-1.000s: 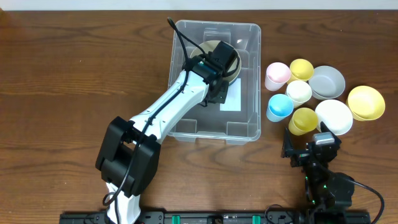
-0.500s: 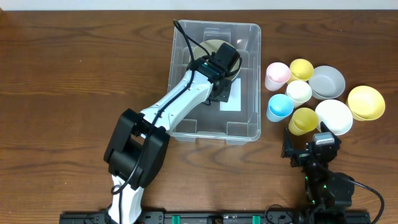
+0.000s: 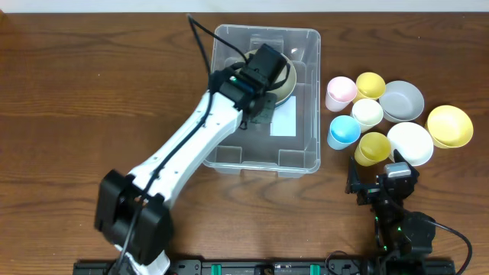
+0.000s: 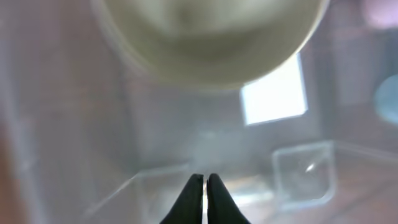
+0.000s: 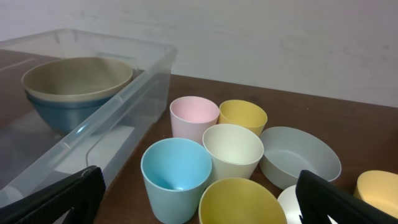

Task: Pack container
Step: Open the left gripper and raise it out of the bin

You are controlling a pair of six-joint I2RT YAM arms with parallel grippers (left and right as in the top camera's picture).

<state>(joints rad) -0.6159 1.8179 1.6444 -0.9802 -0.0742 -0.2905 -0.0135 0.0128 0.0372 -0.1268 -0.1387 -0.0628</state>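
Left gripper [image 4: 204,186]: fingers pressed together, nothing between them, hanging over the floor of the container [image 3: 229,153]. White label [image 4: 275,94] and beige bowl [image 4: 211,37] lie just beyond the tips. Container sits mid-table [image 3: 76,92], toward the far edge. Right gripper [image 5: 199,186]: jaws spread wide, empty, low at the near right, facing a cluster of cups and bowls [image 3: 367,112] beside the container.

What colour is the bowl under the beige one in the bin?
Blue. The lower bowl shows best in the right wrist view.
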